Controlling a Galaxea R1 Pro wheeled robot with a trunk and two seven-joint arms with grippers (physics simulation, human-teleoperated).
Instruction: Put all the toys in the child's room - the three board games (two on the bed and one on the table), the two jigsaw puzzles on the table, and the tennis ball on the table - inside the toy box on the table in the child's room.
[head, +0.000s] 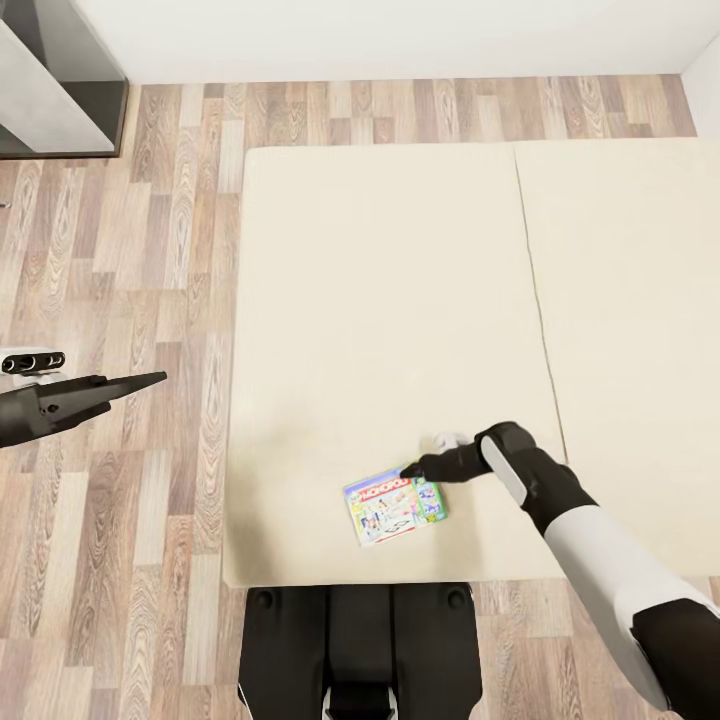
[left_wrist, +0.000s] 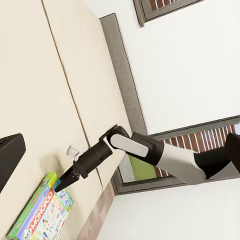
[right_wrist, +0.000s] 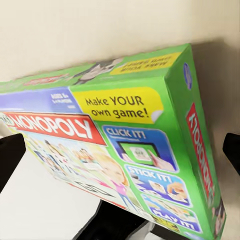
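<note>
One board game (head: 395, 507), one bed (head: 400, 300), two hands (head: 412, 468)

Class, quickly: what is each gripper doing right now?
Left gripper: holds nothing, over the floor; open.
Right gripper: open, at the Monopoly box on the bed.

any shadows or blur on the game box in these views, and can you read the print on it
Head view: the game box is small on the bed, print barely legible, a faint soft shadow beside the right gripper. Right wrist view: the box is close, skewed by perspective, lettering sharp, a dim shadow along its far edge. Left wrist view: the red title reads clearly, no glare.
</note>
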